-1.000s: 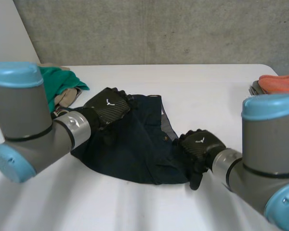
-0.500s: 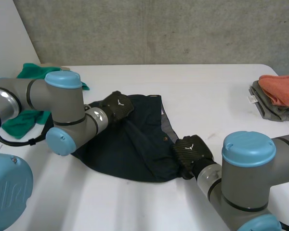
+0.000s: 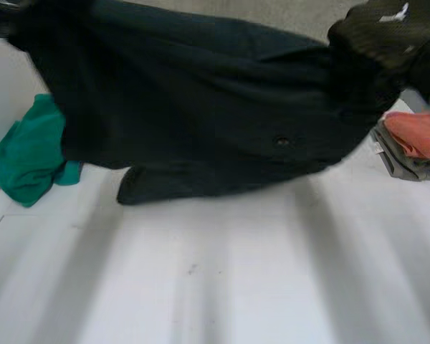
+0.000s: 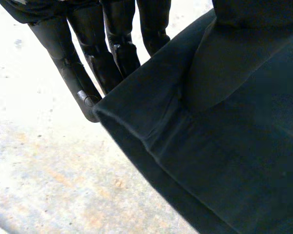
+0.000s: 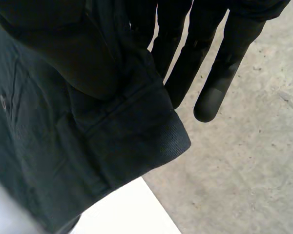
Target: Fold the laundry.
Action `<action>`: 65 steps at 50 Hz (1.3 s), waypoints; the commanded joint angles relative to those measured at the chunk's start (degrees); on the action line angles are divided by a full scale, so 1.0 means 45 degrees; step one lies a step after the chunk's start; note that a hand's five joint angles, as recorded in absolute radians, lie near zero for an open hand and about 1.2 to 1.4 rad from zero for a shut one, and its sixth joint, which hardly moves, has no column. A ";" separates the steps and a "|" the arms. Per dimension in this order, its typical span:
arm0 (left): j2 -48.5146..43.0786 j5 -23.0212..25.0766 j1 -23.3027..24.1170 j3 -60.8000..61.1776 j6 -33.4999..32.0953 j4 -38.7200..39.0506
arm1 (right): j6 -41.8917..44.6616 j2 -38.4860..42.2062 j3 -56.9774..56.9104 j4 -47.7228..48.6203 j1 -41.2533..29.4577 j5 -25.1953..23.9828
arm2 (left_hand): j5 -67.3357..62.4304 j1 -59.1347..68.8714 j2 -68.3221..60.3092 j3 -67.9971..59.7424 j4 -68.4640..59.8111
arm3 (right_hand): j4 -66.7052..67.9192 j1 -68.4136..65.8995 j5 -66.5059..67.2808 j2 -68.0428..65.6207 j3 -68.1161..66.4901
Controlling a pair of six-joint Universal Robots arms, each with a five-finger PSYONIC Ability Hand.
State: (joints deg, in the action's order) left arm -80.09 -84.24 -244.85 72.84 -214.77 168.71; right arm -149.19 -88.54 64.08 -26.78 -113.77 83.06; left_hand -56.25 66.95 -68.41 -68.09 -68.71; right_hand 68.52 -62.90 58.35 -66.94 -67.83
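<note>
The dark garment hung in the air above the white table, stretched between the two hands. In the head view its upper edge was cut off at the left end, and it covered the far part of the table.

The left hand was hard to make out from the head camera, because its fingers were out of view. Its own wrist view showed straight fingers behind a hemmed edge of the garment. A rounded shape that seemed to be the thumb pressed on the front, so the cloth was pinched between them.

The right hand held the other end in the same way. Its fingers were straight behind a corner of the hem, and its thumb lay on the cloth.

The long axis of the garment ran across the view from one hand to the other, nearly level. A small button faced the head camera, and one flap hung lowest, toward the left arm's side.

A green cloth lay on the table under the left end, partly hidden by the garment. On the right side an orange cloth rested on a folded grey one, both apart from the garment.
</note>
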 commanded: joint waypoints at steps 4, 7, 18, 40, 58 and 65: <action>-0.0870 0.0613 -0.1154 0.0433 0.1202 -0.3233 | 0.1102 0.1626 -0.1253 -0.2018 -0.0420 -0.0002 | -0.3056 0.2899 -0.2577 -0.2648 -0.2508 | 0.2551 -0.3799 0.2588 -0.2903 -0.2705; -0.2412 0.0906 -0.1213 0.0434 0.1280 -0.3099 | 0.1181 0.2777 -0.0803 -0.1473 -0.0420 0.0369 | -0.3056 0.2899 -0.2577 -0.2648 -0.2508 | 0.2551 -0.3799 0.2588 -0.2903 -0.2705; -0.8586 0.0087 -0.1467 -0.4543 0.1105 0.3323 | -0.0009 0.6491 -0.2967 0.3817 -0.0557 0.1775 | -0.3056 0.2899 -0.2577 -0.2648 -0.2508 | 0.2551 -0.3799 0.2588 -0.2903 -0.2705; -0.5971 -0.0285 -0.1896 -0.0806 0.2805 0.8427 | -0.1514 0.6412 -0.2249 1.0740 -0.0342 0.0976 | -0.3056 0.2899 -0.2577 -0.2648 -0.2508 | 0.2551 -0.3799 0.2588 -0.2903 -0.2705; -0.6988 -0.0343 -0.0764 0.6584 0.1028 0.7471 | 0.0633 0.8563 0.1853 0.7029 -0.0595 0.0585 | -0.3056 0.2899 -0.2577 -0.2648 -0.2508 | 0.2551 -0.3799 0.2588 -0.2903 -0.2705; -0.4489 -0.0285 -0.0432 0.7932 0.0051 0.4446 | 0.1239 0.6573 0.3454 0.3846 -0.1005 0.1248 | -0.3056 0.2899 -0.2577 -0.2648 -0.2508 | 0.2551 -0.3799 0.2588 -0.2903 -0.2705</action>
State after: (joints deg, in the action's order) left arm -108.53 -85.67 -247.75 104.76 -211.52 198.86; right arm -145.54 -51.93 74.64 0.93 -116.82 86.44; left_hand -56.26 66.96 -68.69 -68.20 -68.96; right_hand 68.76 -62.90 58.38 -67.16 -68.21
